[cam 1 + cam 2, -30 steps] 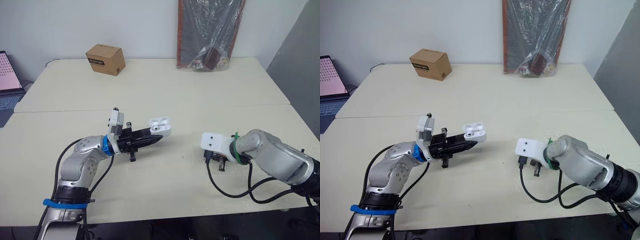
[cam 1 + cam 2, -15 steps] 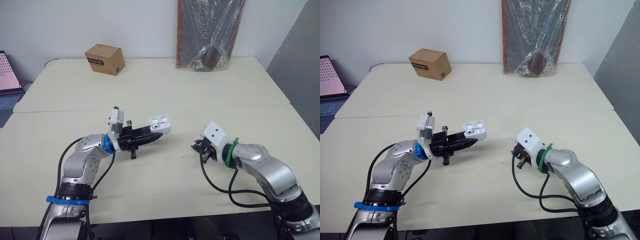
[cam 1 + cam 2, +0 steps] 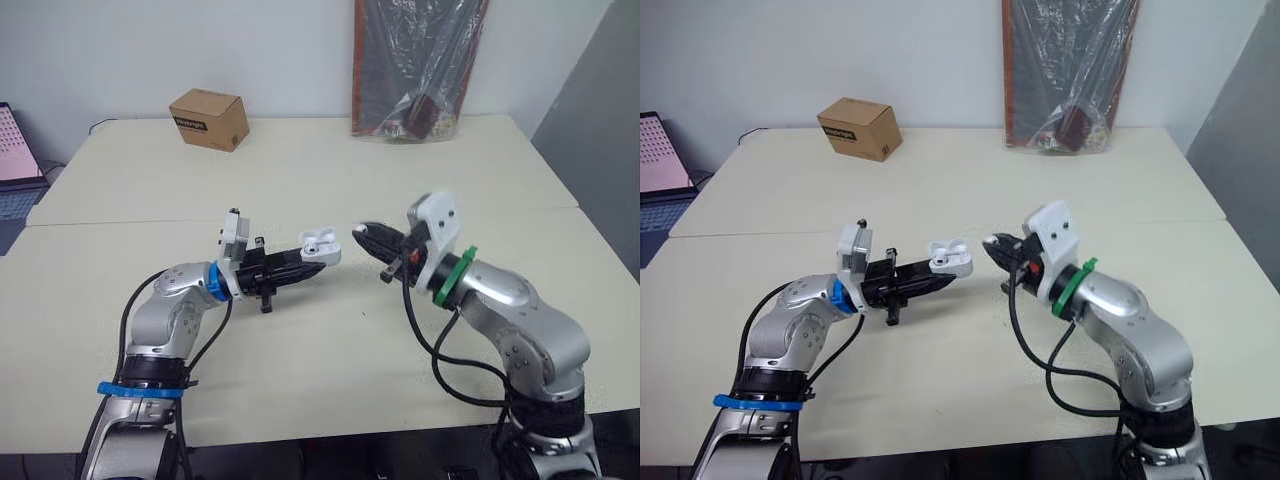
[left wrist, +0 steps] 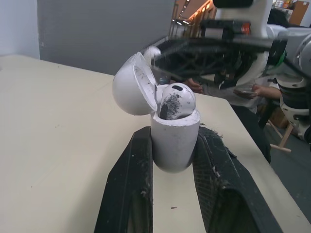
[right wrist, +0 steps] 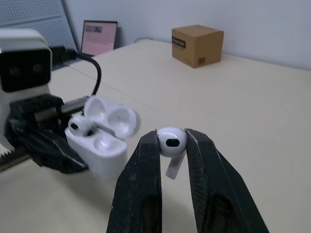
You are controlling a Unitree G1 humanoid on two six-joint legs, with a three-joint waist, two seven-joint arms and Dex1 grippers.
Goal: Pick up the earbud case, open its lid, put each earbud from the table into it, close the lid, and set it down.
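The white earbud case (image 3: 322, 246) is held above the table's middle with its lid flipped open. My left gripper (image 3: 312, 265) is shut on its body (image 4: 174, 143). One earbud (image 4: 177, 99) sits in a slot of the case. My right gripper (image 3: 360, 235) hovers just to the right of the case, pointing at it. Its fingers are shut on the second white earbud (image 5: 171, 141), stem hanging down, a short gap away from the open case (image 5: 99, 145).
A brown cardboard box (image 3: 210, 118) stands at the back left of the cream table (image 3: 330, 180). A dark plastic-wrapped bundle (image 3: 420, 65) leans on the wall at the back. A laptop (image 3: 12, 150) sits off the left edge.
My right gripper has lifted off the table at the right and swung left and up to the case, carrying the earbud. The left gripper with the case has shifted only slightly.
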